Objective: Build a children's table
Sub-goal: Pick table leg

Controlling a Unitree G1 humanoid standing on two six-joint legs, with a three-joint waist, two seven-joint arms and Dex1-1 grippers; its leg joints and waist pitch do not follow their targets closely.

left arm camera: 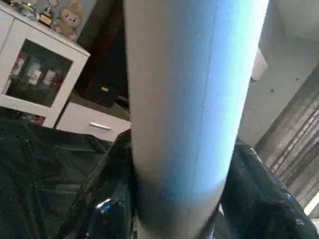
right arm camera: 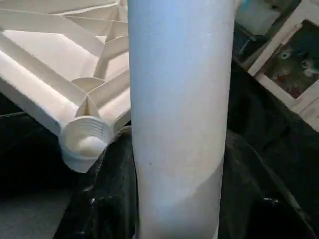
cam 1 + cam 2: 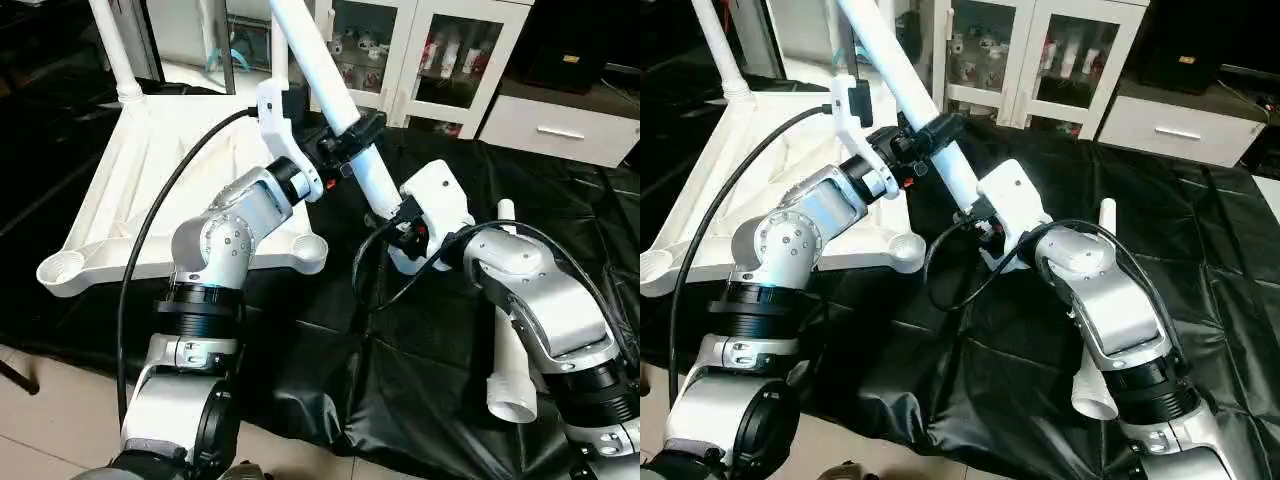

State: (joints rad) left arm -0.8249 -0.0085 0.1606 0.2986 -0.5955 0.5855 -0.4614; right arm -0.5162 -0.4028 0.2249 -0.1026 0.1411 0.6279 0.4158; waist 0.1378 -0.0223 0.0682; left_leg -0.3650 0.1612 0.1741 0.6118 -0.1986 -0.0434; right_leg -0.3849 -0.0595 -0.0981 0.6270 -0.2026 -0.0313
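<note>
- On the black cover, toward the robot's left, the top lies underside up, its ribs and round corner sockets showing. It looks like a broad, stiff plastic slab, probably light for its size and awkward to shift by one edge; a rib or a rim near a corner would seem the safest hold.
- At its far corners two legs already stand upright in sockets.
- Over the middle of the cover both grippers carry a third leg, tilted, its upper end leaning away toward the cabinets.
- Higher up this tube, the left gripper stands about half open with its fingers clamped round the tube.
- Lower down, near the tube's bottom end, the right gripper is likewise about half open and closed round it.
- Smooth, hollow and tapered, the leg is likely light and rigid but slippery; two holds set apart along its length should keep it from swinging, and a grip near the thick end would give best control for seating.
- Nearest the held tube is the near socket, empty, ridged round its inside wall.
- Beside the right forearm a spare leg lies flat on the cover, open end toward the robot.
</note>
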